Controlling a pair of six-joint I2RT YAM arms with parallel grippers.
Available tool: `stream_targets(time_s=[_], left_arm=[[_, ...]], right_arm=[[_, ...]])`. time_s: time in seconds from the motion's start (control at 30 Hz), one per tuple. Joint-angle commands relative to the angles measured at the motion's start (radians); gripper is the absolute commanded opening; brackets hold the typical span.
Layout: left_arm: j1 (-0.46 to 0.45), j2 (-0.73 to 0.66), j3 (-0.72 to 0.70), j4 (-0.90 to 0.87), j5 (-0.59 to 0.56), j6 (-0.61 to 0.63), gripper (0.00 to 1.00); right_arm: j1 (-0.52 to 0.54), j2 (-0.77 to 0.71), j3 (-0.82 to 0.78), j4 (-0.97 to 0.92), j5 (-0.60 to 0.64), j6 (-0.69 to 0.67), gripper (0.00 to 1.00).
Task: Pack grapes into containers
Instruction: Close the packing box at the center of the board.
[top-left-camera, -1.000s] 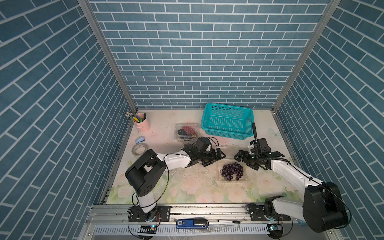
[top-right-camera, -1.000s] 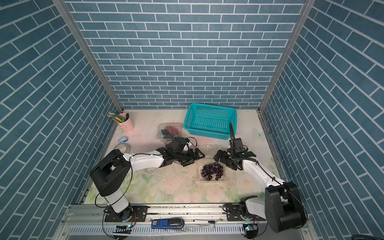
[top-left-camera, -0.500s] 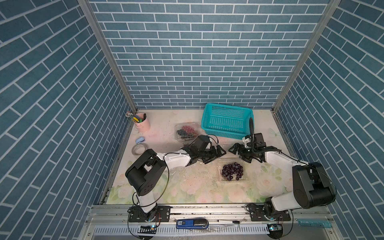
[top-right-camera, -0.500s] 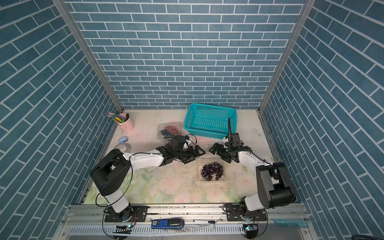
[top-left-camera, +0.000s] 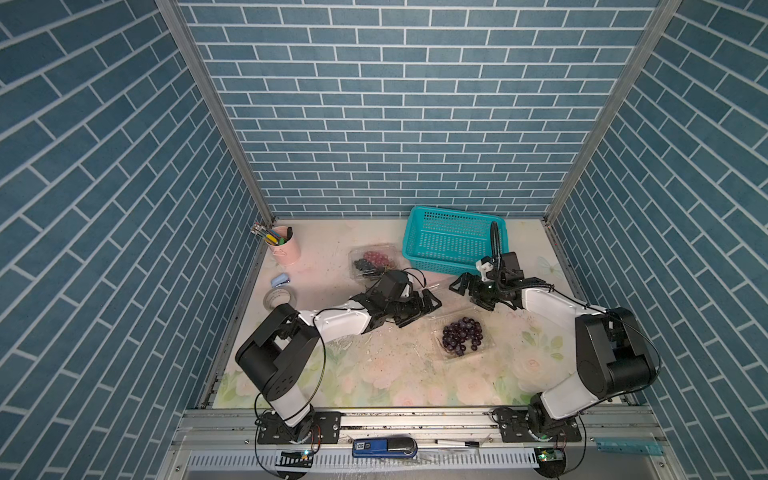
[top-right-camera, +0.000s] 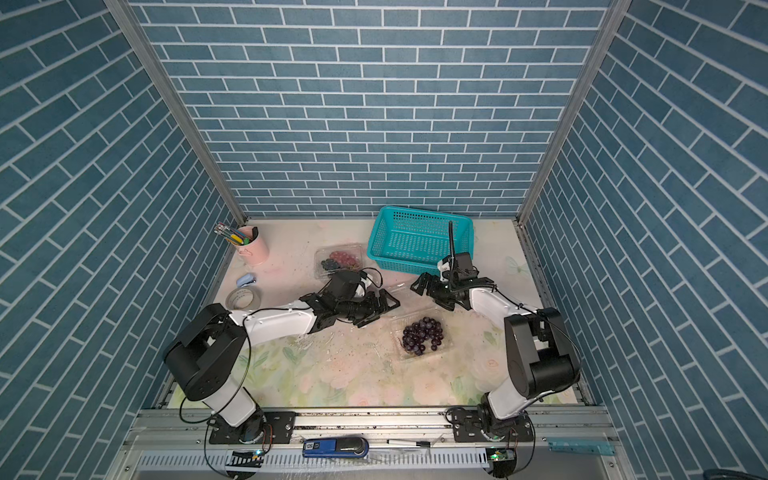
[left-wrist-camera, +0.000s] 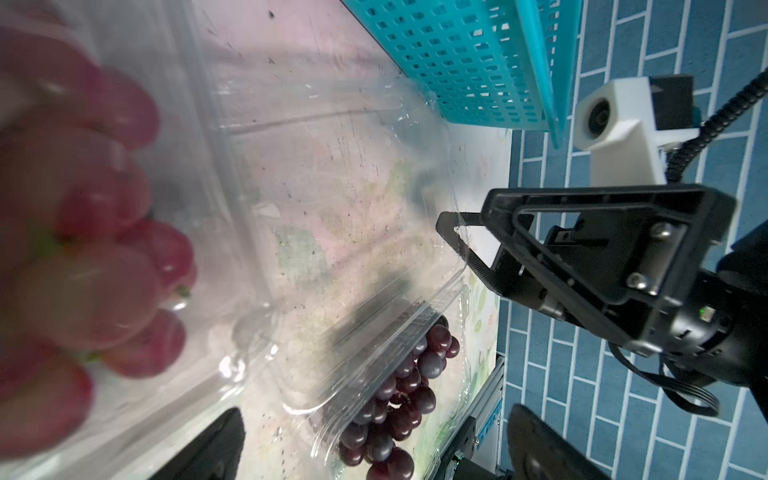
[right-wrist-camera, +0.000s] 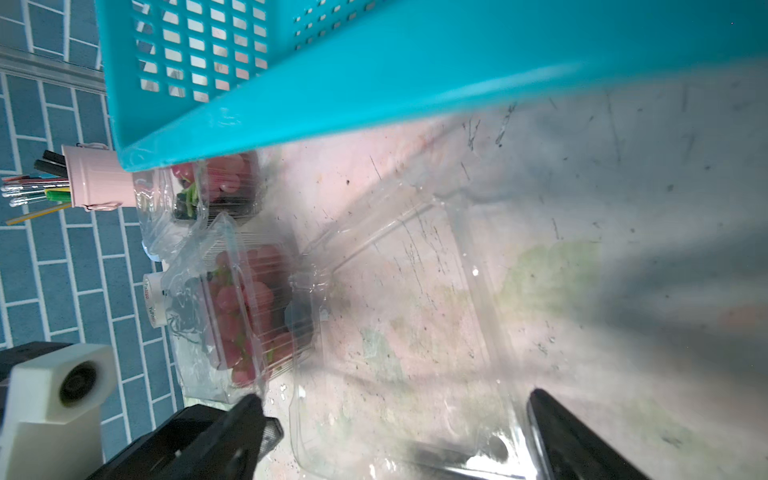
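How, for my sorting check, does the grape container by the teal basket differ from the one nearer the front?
Contents: the back container holds red-pink grapes plus a small dark cluster; the front container holds only dark purple grapes. Place: the back container sits beside the teal basket; the front container lies nearer the right arm's base. Both are clear plastic clamshells.

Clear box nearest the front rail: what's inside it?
The clear box holds a loose pile of dark purple grapes; no red ones show in either top view. The grapes cover the floor beneath them, so anything under the pile is hidden.
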Motion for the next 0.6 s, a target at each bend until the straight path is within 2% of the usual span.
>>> stream_targets(time_s=[0.0,0.57], left_arm=[[0.044,-0.05,-0.037,-0.047,-0.017,0.036,1.0],[0.232,-0.244,-0.154,-0.178,-0.027,0.12,1.0]], right_arm=[[0.018,0.036,0.029,-0.007,-0.032,-0.017,0.99],[0.137,0.199,0.189,0.01,-0.014,0.019,0.99]])
